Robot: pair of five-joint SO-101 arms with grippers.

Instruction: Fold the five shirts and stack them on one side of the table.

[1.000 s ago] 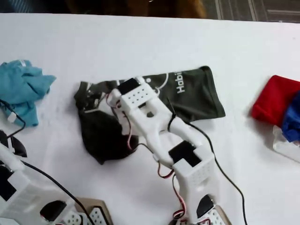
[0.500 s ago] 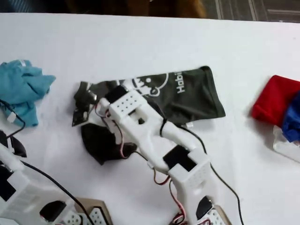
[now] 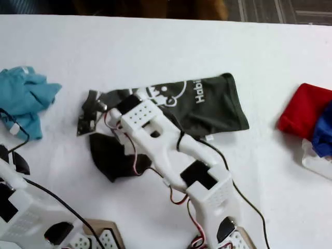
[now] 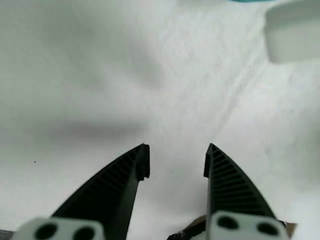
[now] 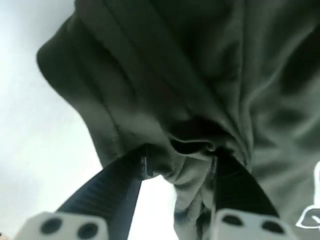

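Note:
A dark green shirt (image 3: 207,104) with a white print lies crumpled at the table's middle. My right gripper (image 3: 105,118) sits over its left end. In the right wrist view this gripper (image 5: 180,162) is open over the dark green shirt (image 5: 200,75), with cloth and bare white table in the space between the black fingers (image 5: 125,182). My left gripper (image 4: 175,160) is open above bare white table, down in the near-left corner (image 3: 11,158). A teal shirt (image 3: 23,98) lies bunched at the left edge. At the right edge, a red shirt (image 3: 303,111) has a blue shirt (image 3: 322,129) resting on it.
The white table (image 3: 155,46) has free room along the far side and between the dark shirt and the red one. A white shirt sits under the blue shirt at the right edge. Cables trail from both arms near the front.
My right gripper has shifted left and slightly toward the front, but the dark shirt's left end has stayed where it was; the lower-left flap has kept its shape. The left arm has stayed put.

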